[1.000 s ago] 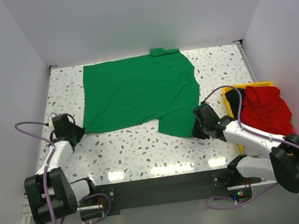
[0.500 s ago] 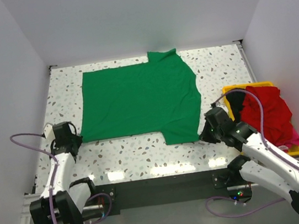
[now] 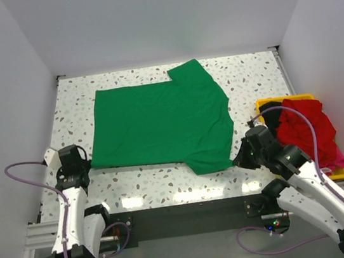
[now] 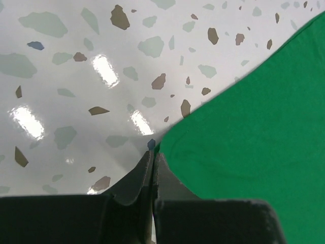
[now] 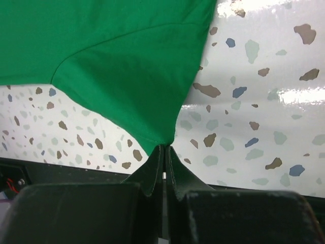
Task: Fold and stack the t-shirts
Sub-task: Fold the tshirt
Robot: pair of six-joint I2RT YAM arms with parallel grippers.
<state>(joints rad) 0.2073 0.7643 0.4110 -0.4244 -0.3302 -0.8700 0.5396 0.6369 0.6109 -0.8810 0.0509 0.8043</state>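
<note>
The green t-shirt (image 3: 162, 125) lies spread flat on the speckled table, one sleeve at the far edge. My left gripper (image 3: 85, 166) is shut on its near left corner; in the left wrist view the jaws (image 4: 153, 152) pinch the cloth's tip (image 4: 244, 127). My right gripper (image 3: 235, 162) is shut on the near right corner, which shows as a green point (image 5: 127, 66) running into the closed jaws (image 5: 163, 147). A red t-shirt (image 3: 306, 126) is heaped in the yellow bin, with black cloth (image 3: 271, 115) and a pink edge (image 3: 342, 159) beside it.
The yellow bin (image 3: 261, 105) stands at the table's right side, close to my right arm. White walls enclose the table on three sides. The dark front rail (image 3: 184, 214) runs along the near edge between the arm bases.
Both grippers have pulled the green shirt's near corners toward the table's front edge. The shirt has slid nearer and flattened, and its far sleeve has come fully onto the table.
</note>
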